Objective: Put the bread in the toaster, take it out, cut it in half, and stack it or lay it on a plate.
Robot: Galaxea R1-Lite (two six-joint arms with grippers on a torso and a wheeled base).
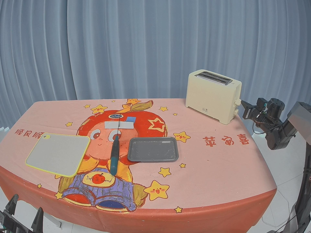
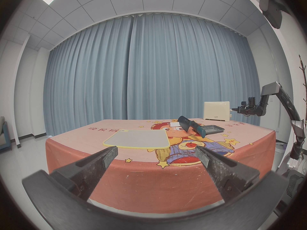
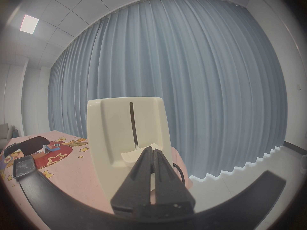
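1. Right wrist view: the right pincer (image 3: 153,152), closed on nothing, is set at the lever (image 3: 136,155) of the toaster (image 3: 121,125), at the far right of the table (image 1: 210,169).
2. The left pincer (image 2: 156,151) is held open, off the table's near edge.
3. Toasting is judged in hand, with the bread presumed inside. The lever looks low, so a clean upward release is called for next.

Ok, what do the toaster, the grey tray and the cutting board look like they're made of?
Toaster: likely plastic shell, cream, smooth with a soft sheen and rounded moulded edges; the slot surround on top looks metallic.
Tray: dark grey, matte, thin raised rim; plastic or coated metal, cannot tell.
Cutting board: probably plastic, pale grey matte face with a yellow-green rim.
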